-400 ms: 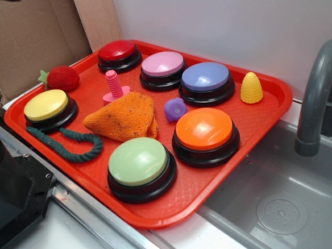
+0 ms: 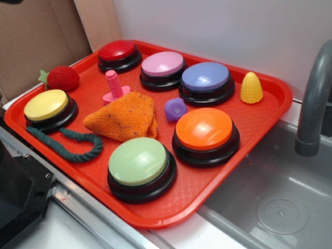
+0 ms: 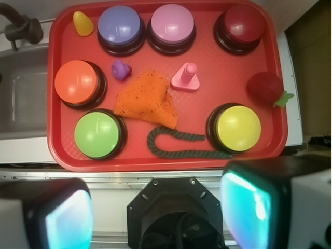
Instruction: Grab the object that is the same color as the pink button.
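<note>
One pink bolt (image 2: 112,87) (upright) touches the orange cloth (image 2: 123,118).

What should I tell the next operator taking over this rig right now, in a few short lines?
Gripper: jaws open, empty, held high above the near edge of the tray, touching nothing.
Pink bolt: upright on its base on the tray, between the red button and the orange cloth, right beside the cloth. In the wrist view it sits below the pink button.
Pink button: back row, between the red and purple buttons.
Done: nothing yet; bolt untouched.
Left: move over the bolt, descend, close on the shaft, lift. The cloth's closeness may crowd one jaw.
</note>
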You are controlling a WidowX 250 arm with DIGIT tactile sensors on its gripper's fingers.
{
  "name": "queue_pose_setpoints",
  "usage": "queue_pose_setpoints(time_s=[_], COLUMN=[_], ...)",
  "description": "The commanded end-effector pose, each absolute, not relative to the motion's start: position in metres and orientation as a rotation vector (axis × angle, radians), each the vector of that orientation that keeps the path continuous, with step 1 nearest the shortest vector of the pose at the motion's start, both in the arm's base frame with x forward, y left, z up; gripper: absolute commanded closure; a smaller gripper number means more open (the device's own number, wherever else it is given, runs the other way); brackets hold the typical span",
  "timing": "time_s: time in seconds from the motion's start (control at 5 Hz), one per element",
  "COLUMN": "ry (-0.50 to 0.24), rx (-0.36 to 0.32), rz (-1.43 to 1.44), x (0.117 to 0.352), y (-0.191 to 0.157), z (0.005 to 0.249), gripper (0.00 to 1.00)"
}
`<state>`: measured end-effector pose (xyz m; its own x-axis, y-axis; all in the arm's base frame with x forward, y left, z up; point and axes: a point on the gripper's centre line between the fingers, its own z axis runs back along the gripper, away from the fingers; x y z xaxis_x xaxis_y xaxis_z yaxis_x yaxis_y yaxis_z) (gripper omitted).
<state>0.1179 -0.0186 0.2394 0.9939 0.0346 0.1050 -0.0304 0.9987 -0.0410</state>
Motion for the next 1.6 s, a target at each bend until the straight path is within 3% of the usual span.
queue_pose_setpoints(time_s=[0.0,0.4,0.6,1.0,1.2,1.4], ry=[-0.182,-0.126,-0.133,-0.136,-0.149,-0.141], rx=[0.008,-0.074,-0.007,0.04,0.034,-0.027], rz=[0.135,0.255,0.368,0.398,0.369,0.348], x=[0.149,0.19,0.204,0.231,0.242,0.247], y=[-0.006,0.018,0.025,0.04,0.045,0.053], z=[0.214,0.163,0.139,0.093,0.078,0.066], gripper=[0.0,0.0,0.0,0.0,0.0,0.0])
